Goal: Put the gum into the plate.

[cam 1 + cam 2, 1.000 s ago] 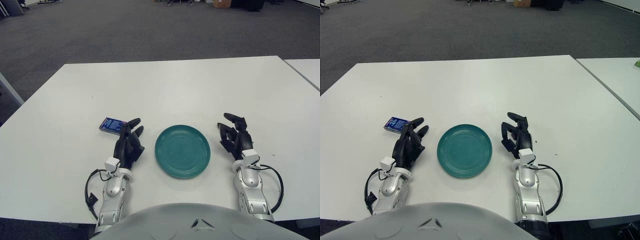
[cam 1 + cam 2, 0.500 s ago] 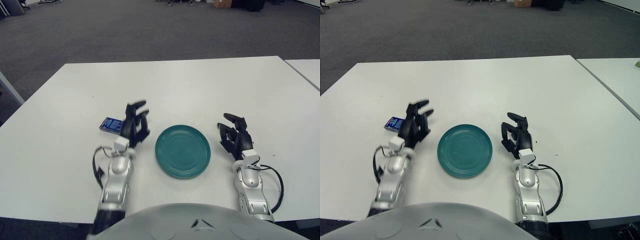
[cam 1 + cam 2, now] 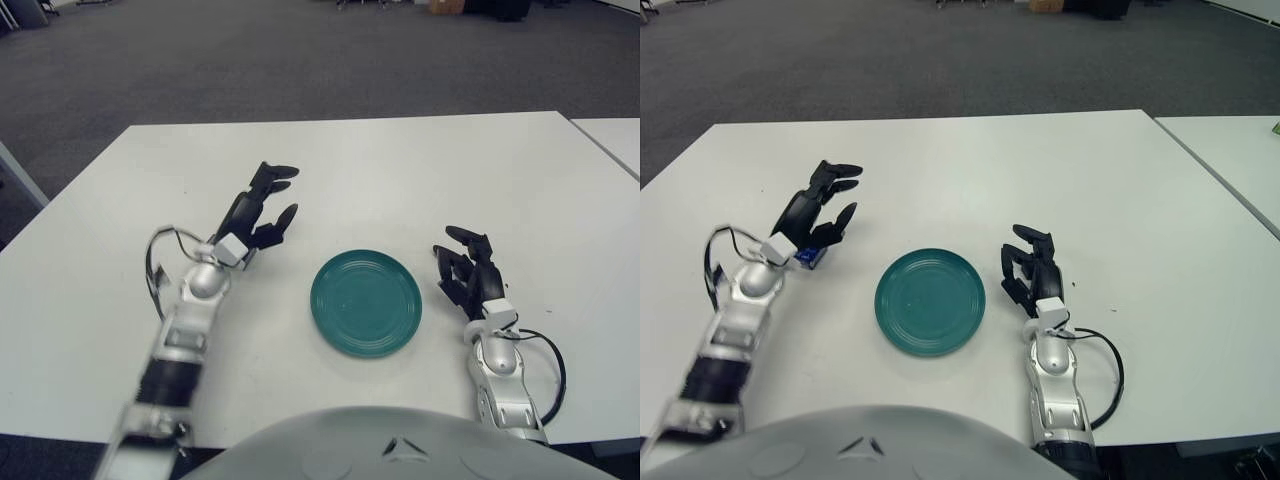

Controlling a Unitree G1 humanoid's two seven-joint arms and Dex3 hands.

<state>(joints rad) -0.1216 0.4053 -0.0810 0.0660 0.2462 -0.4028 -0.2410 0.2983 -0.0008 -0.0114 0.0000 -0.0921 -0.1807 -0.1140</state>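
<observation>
The left hand [image 3: 820, 208] is hovering over the gum [image 3: 810, 257], left of the plate [image 3: 930, 301], fingers spread wide. The right hand [image 3: 1032, 270] is sitting right of the plate, fingers loosely apart.

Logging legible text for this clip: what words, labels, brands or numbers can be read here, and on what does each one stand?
None can be read.
gum pack: blue, mostly hidden under the left hand, whose fingers are spread above it; any print is too small to read.
plate: plain teal, no marking.
right hand, showing right of the plate: no legible label.
table: bare white, no text.
</observation>
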